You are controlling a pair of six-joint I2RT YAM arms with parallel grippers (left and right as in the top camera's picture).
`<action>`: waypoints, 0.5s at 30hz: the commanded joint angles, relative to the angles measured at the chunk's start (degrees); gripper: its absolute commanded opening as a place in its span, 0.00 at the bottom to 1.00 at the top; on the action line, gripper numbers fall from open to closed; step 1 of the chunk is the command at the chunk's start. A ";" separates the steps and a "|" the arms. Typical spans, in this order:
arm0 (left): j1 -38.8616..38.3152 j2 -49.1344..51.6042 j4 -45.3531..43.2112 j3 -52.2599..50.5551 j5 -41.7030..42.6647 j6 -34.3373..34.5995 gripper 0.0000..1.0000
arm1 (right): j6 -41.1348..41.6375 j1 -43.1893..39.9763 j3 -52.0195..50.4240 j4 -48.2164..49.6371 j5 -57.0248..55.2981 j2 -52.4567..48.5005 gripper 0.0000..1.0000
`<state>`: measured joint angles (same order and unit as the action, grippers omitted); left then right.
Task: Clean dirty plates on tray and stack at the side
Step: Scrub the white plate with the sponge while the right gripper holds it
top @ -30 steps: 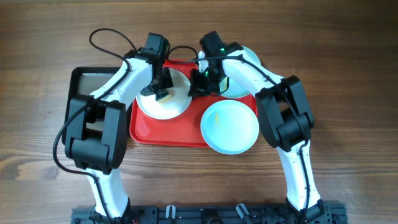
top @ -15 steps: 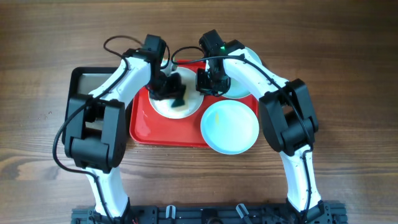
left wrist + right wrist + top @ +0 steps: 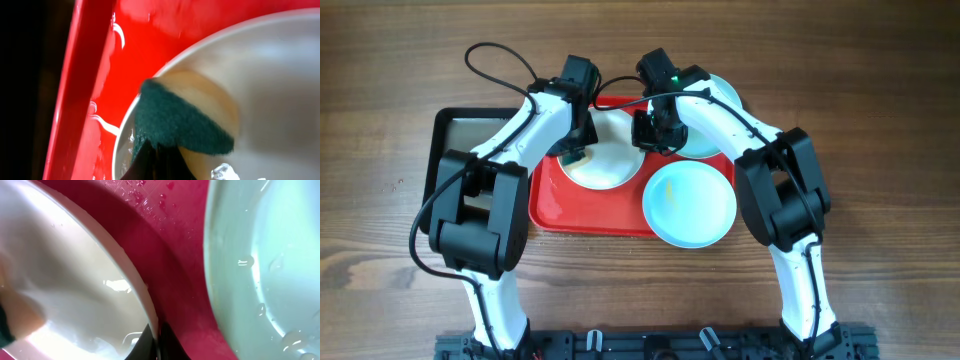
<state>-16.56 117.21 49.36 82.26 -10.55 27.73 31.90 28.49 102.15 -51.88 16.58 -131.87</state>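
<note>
The cream-white plate (image 3: pixel 608 163) lies on the red tray (image 3: pixel 582 214). My left gripper (image 3: pixel 576 148) is shut on a green-and-yellow sponge (image 3: pixel 182 121) and presses it on the plate's left edge (image 3: pixel 280 75). My right gripper (image 3: pixel 646 136) is shut on the plate's right rim (image 3: pixel 150 311), one finger on each side. One pale blue plate (image 3: pixel 688 203) sits at the tray's front right. The other pale blue plate (image 3: pixel 716 128) lies at the back right, partly under my right arm, and shows wet in the right wrist view (image 3: pixel 270 255).
A smaller black tray (image 3: pixel 445 135) lies to the left of the red tray, partly under my left arm. Water drops lie on the red tray (image 3: pixel 175 265). Bare wooden table (image 3: pixel 880 120) surrounds the trays.
My left gripper swept the sponge right across the cream plate, then back to its left edge. The right gripper stayed on the plate's rim.
</note>
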 commanded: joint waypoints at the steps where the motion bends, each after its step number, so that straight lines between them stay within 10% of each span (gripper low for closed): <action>1: 0.48 0.79 2.58 -0.63 15.82 -8.96 0.04 | 1.11 -0.07 -1.03 -0.42 -3.69 0.61 0.04; 5: 0.35 0.79 0.59 -0.63 36.96 -18.73 0.04 | 1.07 0.15 -1.05 -0.50 -2.56 0.61 0.04; 12: 0.26 0.79 -11.15 -0.63 35.52 -18.32 0.04 | 0.81 0.70 -1.03 -1.09 -2.38 0.61 0.04; 15: 0.26 0.79 -14.05 -0.63 20.26 -12.15 0.04 | 0.57 0.70 -1.05 -1.20 -2.38 0.61 0.04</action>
<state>-16.23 117.27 36.42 81.80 21.67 11.03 31.90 28.69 102.15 -52.34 16.21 -131.79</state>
